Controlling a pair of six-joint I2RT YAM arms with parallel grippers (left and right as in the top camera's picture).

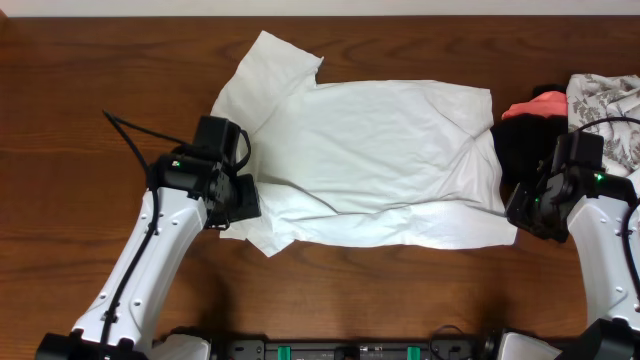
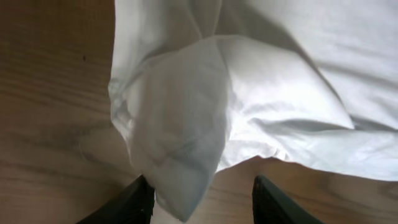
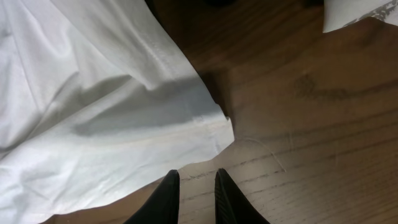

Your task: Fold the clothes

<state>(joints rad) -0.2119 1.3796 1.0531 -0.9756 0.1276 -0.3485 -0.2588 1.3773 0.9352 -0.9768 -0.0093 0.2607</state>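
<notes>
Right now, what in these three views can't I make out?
Overhead: the left gripper and right gripper hide their own fingertips, so contact with the T-shirt is unclear.
Overhead: the pile of other garments is cut off by the right edge.
Right wrist: a pale cloth in the top right corner is cut off by the edges, too little to identify.

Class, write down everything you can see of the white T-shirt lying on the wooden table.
The soft white cotton-looking T-shirt lies spread sideways on the brown wooden table, wrinkled, sleeves left, hem right. One sleeve fans up-left; the other bunches by the left gripper, its thin cloth lying below the open fingers. A black garment borders the hem.
</notes>
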